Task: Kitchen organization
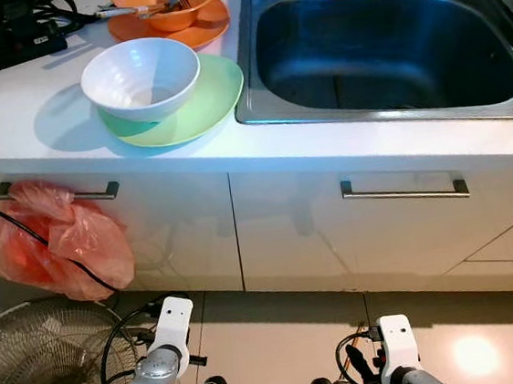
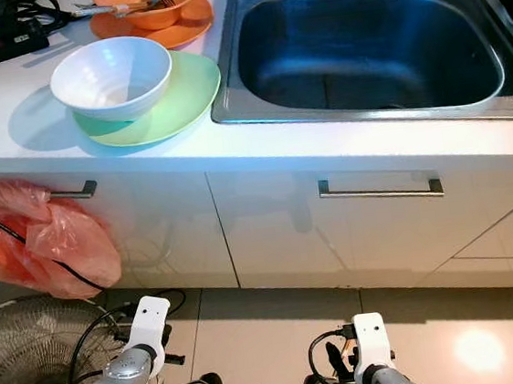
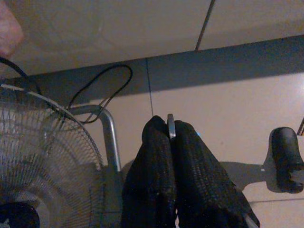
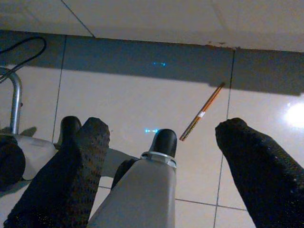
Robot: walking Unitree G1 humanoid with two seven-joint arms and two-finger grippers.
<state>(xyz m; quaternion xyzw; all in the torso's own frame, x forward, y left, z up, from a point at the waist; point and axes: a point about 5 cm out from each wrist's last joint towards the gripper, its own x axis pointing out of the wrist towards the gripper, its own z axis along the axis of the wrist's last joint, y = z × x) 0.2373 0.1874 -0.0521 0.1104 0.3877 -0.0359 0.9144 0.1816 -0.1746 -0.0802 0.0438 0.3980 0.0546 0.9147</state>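
A white bowl (image 1: 141,76) sits on a pale green plate (image 1: 210,100) on the white counter, left of the steel sink (image 1: 387,41). Behind them an orange bowl (image 1: 168,9) with a fork (image 1: 141,9) in it rests on an orange plate (image 1: 194,33). Both arms hang low in front of the cabinets, left arm (image 1: 166,339) and right arm (image 1: 396,342). In the left wrist view my left gripper (image 3: 168,129) has its fingers pressed together above the floor. My right gripper (image 4: 164,127) is spread wide, holding nothing.
A red plastic bag (image 1: 60,240) hangs from the left cabinet handle. A floor fan (image 1: 36,362) stands at the lower left, with a cable running beside it. A power strip (image 1: 2,40) lies at the counter's back left. A thin orange stick (image 4: 202,112) lies on the tiled floor.
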